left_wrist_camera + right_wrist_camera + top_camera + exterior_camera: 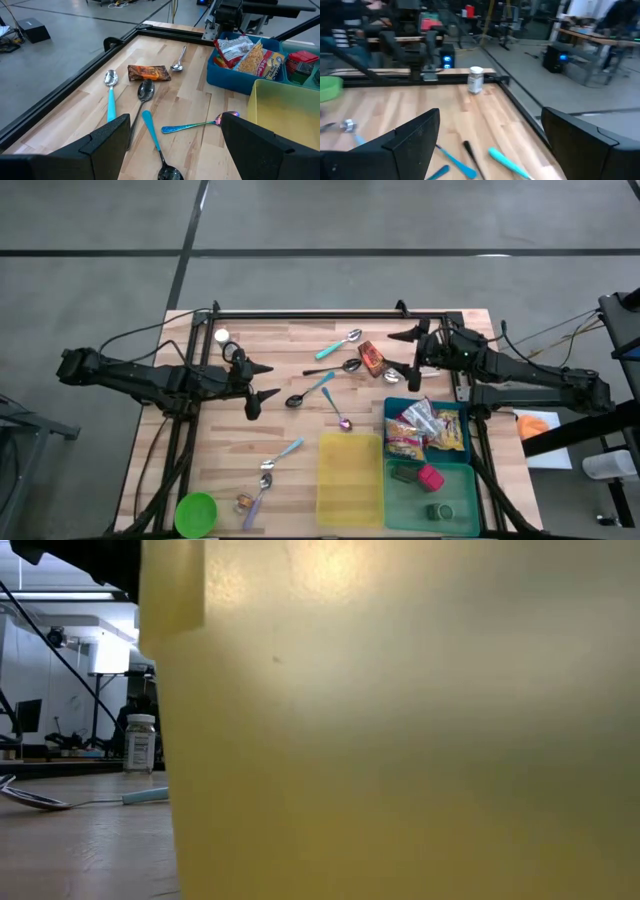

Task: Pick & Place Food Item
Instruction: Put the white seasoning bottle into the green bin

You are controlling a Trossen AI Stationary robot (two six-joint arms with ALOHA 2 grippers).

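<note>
1. From above, our left gripper (262, 382) hangs spread and empty over the table's (300, 480) left half; our right gripper (402, 355) is likewise spread and empty, just beside the orange snack packet (372, 359) lying near the blue bin (394, 412). We judge a descent could snag the neighbouring spoon (345, 366).
2. At table height, the yellow container (400, 740) blocks nearly everything; the packet is hidden.
3. Our left wrist shows the packet well ahead, between spoons, beyond the parted fingers (107, 142).
4. Our right wrist misses the packet, so aiming there risks a blind grasp.
</note>
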